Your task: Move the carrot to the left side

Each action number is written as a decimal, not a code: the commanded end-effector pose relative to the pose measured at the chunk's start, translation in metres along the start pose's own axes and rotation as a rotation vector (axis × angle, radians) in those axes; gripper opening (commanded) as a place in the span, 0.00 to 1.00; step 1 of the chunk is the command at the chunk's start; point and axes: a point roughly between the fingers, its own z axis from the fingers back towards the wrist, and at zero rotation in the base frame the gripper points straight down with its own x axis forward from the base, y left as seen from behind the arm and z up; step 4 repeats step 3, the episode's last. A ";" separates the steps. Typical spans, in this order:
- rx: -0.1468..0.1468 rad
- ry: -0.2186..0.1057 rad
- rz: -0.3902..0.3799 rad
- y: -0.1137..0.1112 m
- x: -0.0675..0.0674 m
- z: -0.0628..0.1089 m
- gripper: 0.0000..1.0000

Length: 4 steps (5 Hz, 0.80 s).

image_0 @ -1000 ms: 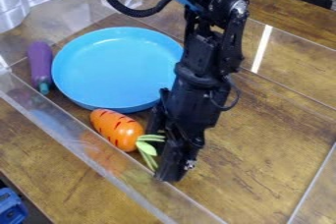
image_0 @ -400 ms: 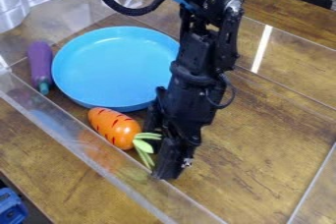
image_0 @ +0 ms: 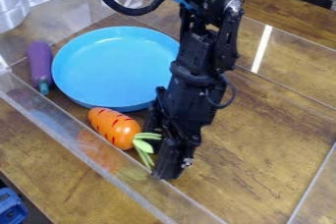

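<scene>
Carrot (image_0: 114, 125), lying between the blue plate (image_0: 116, 69) and the clear barrier (image_0: 94, 147), has its leafy top right beside the gripper (image_0: 163, 155), whose grip I cannot make out. Best make sure the fingers truly straddle the greens before sliding it left, keeping the motion low and slow so the plate isn't nudged.

The brown wooden desk (image_0: 256, 159) bore a round blue plate (image_0: 116, 68) at its upper left. Just beside the plate's left side lay a purple eggplant (image_0: 41, 66). An orange carrot (image_0: 116, 127) with a green leafy top lay near the plate's lower edge, the leaves pointing down and right, between the plate and a transparent wall (image_0: 98, 156).
</scene>
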 end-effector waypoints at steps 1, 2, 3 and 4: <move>0.009 -0.044 0.033 0.010 -0.003 0.010 0.00; 0.010 -0.047 0.037 0.010 -0.002 0.010 0.00; 0.010 -0.051 0.041 0.011 -0.002 0.011 0.00; 0.010 -0.051 0.041 0.011 -0.002 0.011 0.00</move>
